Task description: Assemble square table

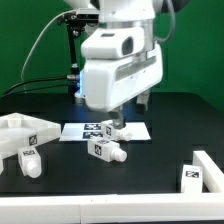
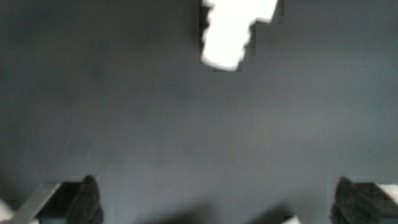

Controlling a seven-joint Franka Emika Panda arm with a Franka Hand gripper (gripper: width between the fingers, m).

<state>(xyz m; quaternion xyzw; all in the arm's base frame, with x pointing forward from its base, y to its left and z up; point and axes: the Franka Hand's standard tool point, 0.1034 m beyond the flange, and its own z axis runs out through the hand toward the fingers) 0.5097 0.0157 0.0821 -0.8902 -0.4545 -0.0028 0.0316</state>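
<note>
My gripper [image 2: 217, 198] hangs wide open, holding nothing, over the marker board [image 1: 135, 130]; one table leg [image 1: 106, 151] lies just beyond it; the square top [image 1: 18, 128] sits at the exterior view's left.

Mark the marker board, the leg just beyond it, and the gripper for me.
marker board [image 1: 136, 130]: exterior view, the end at that view's right.
leg [image 1: 107, 152]: exterior view, mid-body.
gripper [image 2: 217, 200]: wrist view, midway between fingertips.
</note>
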